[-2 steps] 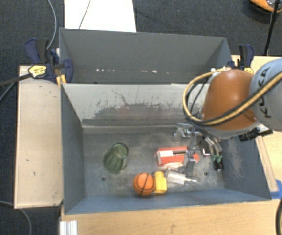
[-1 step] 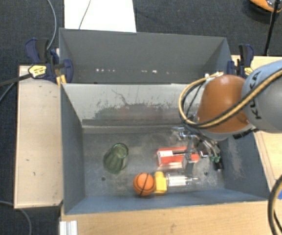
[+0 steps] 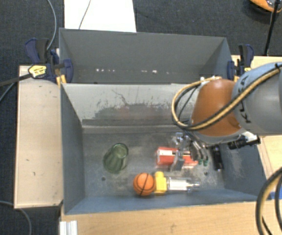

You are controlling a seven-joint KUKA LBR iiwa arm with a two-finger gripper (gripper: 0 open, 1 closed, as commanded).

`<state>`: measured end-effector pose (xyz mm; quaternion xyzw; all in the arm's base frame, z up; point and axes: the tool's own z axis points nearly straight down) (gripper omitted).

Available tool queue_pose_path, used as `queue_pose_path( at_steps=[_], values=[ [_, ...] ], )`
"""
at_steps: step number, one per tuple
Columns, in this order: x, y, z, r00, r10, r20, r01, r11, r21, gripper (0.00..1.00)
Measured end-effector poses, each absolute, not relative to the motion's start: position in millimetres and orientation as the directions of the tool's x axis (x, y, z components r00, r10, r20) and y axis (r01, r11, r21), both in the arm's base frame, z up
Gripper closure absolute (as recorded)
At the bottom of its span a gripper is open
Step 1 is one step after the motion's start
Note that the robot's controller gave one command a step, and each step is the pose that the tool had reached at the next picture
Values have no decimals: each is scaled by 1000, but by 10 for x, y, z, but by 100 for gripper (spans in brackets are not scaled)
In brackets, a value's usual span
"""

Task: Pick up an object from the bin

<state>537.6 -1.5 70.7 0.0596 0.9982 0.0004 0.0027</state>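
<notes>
At the left of the bin floor we see a green see-through cup [image 3: 116, 157], then an orange ball [image 3: 143, 183] touching a yellow-and-clear thing [image 3: 174, 185] by the front wall. Further right lies a red-orange block [image 3: 165, 156], its long axis seemingly left to right, just beside the gripper [image 3: 187, 154]; how wide that stands we cannot tell. The grey bin [image 3: 97, 131] is scuffed, with dark carpet [image 3: 13, 13] around it

Grey bin [image 3: 131, 138] carries 4 things: green cup [image 3: 115, 157], orange ball [image 3: 143, 183], red block [image 3: 165, 156], yellow-clear piece [image 3: 172, 184].
</notes>
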Motion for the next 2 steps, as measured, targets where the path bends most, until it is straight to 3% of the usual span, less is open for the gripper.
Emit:
queue_pose_path(
  at_steps=[2],
  values=[
    [5366,-14,756,-993,120,-6,120,993,2,100]
  ],
)
